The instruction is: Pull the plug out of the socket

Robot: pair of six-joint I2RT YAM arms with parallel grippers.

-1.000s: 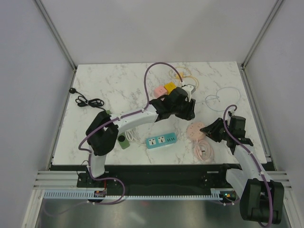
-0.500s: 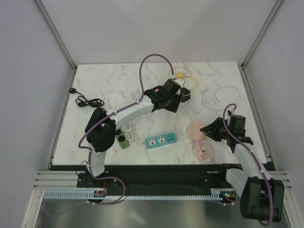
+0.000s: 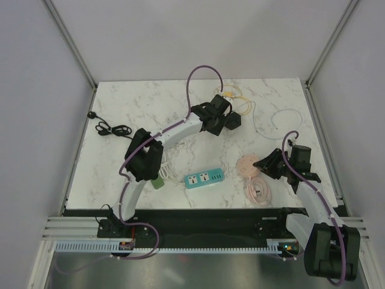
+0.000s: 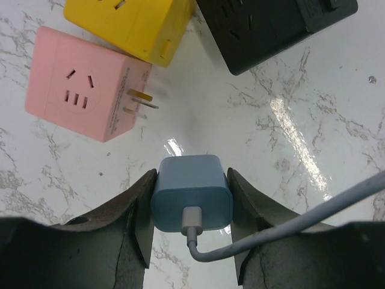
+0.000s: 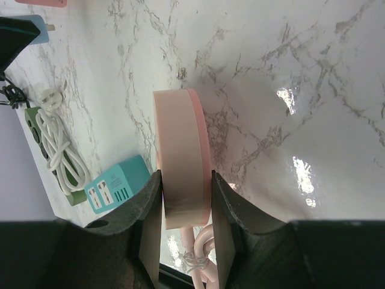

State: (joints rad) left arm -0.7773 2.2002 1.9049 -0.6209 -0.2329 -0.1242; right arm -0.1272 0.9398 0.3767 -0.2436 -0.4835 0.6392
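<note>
The table (image 3: 150,102) is white marble veined in grey. The plug (image 4: 191,192) is pale blue, its cable (image 4: 289,232) white. The cube socket (image 4: 78,84) is pink, the other cube (image 4: 135,24) yellow, the block (image 4: 271,27) black. The round socket (image 5: 180,156) is pale pink, the power strip (image 3: 205,178) teal with white faces, and the cord (image 3: 111,127) by the left edge black.

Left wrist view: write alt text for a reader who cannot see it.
The left gripper clamps a blue charger plug, its white cable trailing right, over a marble table. Beyond lie a pink cube adapter with bare prongs, a yellow cube adapter and a black adapter.
</note>
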